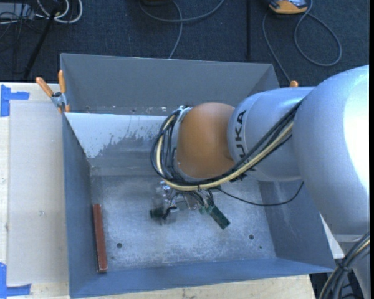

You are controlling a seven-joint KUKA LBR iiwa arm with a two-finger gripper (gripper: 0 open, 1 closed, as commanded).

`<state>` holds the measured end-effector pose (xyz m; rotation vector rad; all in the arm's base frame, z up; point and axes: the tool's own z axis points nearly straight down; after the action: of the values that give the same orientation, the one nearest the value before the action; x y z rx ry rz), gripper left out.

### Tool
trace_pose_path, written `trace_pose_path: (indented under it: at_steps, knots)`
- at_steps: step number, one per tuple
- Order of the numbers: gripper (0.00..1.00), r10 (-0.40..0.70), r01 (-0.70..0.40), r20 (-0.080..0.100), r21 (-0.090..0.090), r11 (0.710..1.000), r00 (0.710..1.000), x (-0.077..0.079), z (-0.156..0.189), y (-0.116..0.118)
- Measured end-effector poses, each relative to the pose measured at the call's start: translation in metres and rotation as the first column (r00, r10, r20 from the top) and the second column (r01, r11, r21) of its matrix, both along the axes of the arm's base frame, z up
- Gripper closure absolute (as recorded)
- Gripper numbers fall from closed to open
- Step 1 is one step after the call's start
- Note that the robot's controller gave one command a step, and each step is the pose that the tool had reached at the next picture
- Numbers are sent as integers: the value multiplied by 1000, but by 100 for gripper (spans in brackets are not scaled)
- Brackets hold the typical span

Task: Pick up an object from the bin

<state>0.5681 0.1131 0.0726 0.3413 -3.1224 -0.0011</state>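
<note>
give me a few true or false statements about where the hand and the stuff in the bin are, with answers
1. A long reddish-brown bar lies on the floor of the bin beside its left wall. True.
2. The hand is directly over that bar. False: it is down near the middle of the floor, apart from the bar.
3. The arm reaches in from the left. False: it comes in from the right.
4. The bar's long side runs along the left wall. True.
</note>
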Motion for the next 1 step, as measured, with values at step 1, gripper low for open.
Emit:
trace_pose_path:
  at_steps: [1]
  knots:
    - [100,-13,13,9,2,1000,1000,3,117,10]
